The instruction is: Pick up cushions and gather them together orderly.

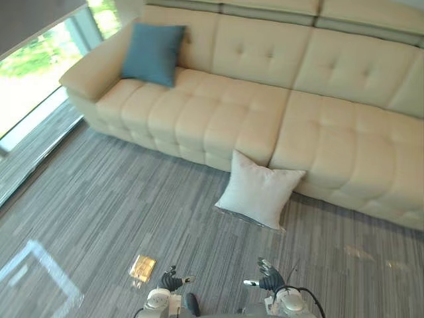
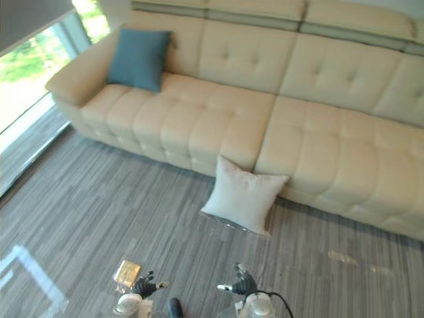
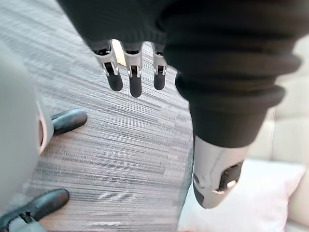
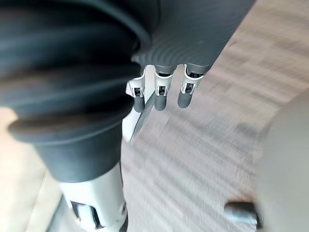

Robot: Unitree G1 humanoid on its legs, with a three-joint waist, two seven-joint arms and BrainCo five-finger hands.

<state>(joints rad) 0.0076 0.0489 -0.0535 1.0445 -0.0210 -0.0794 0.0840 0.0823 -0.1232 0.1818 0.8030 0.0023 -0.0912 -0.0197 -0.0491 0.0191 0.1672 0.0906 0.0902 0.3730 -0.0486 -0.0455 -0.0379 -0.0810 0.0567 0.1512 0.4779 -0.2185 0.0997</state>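
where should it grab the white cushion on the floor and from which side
Probably its top edge, near an upper corner, coming from above and the front: the white cushion stands on its lower edge on the carpet, leaning back against the sofa, so the back is blocked, the top free.

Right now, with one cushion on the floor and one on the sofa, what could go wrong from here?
1. The white cushion leans against the sofa front; a one-sided grab by the open left hand or right hand may let it flop or slide.
2. The blue cushion sits far off at the sofa's left end; the brass floor plate on the carpet that way might snag a step.
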